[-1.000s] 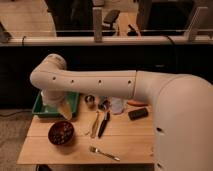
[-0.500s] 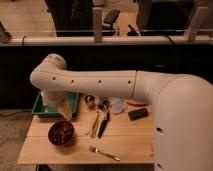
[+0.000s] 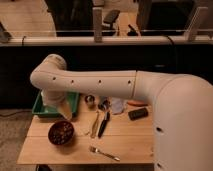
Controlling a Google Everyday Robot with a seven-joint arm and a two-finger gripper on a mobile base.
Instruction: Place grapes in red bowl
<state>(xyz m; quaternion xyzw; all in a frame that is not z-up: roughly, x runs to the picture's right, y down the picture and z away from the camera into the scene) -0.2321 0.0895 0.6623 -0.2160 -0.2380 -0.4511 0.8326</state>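
The red bowl (image 3: pixel 51 138) stands on the wooden table near its front left. The grapes (image 3: pixel 61 131), dark reddish-purple, lie inside the bowl. My white arm reaches across from the right, bends at an elbow on the left and comes down over the green tray. My gripper (image 3: pixel 64 112) is at the end of it, above and just behind the bowl, and it is apart from the grapes.
A green rectangular tray (image 3: pixel 38 108) sits at the back left. A small metal cup (image 3: pixel 90 100), a pale cup (image 3: pixel 118 105), a dark block (image 3: pixel 137 113), a black utensil (image 3: pixel 104 124), a wooden spoon (image 3: pixel 94 125) and a fork (image 3: pixel 104 153) lie on the table (image 3: pixel 130 140).
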